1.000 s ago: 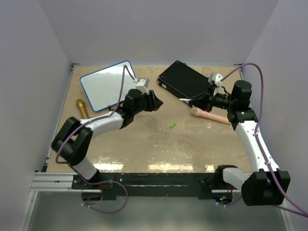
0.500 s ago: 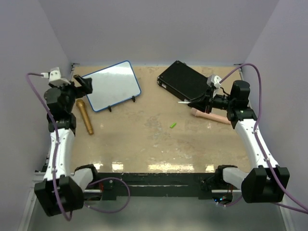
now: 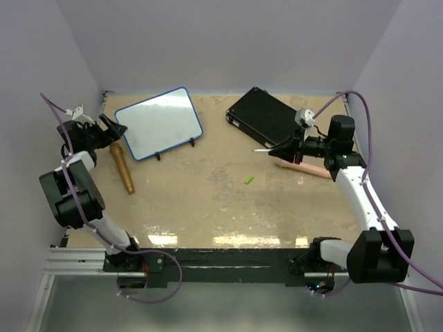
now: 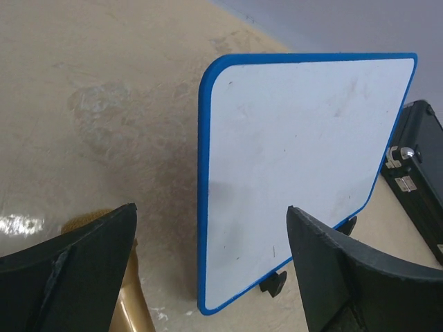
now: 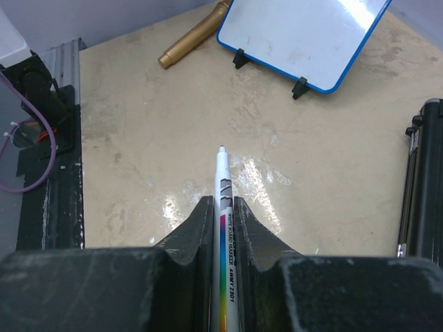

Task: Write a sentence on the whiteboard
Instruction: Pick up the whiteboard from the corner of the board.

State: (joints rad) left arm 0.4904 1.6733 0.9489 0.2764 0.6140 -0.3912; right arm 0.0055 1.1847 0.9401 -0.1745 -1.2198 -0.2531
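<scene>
Right gripper [image 5: 221, 207]: clamped on slim white marker pen [image 5: 222, 176], tip seemingly uncapped | left gripper [image 4: 210, 214]: jaws apart, empty, facing white blue-rimmed rectangular whiteboard [image 4: 304, 152] | whiteboard: blank, propped on black feet [image 4: 275, 282], far-left of tan table [image 3: 208, 207] | handling: light, stiff, likely skids; brace its rim.

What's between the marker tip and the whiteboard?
Only bare table: the right wrist view shows nothing between the marker and the whiteboard.
</scene>
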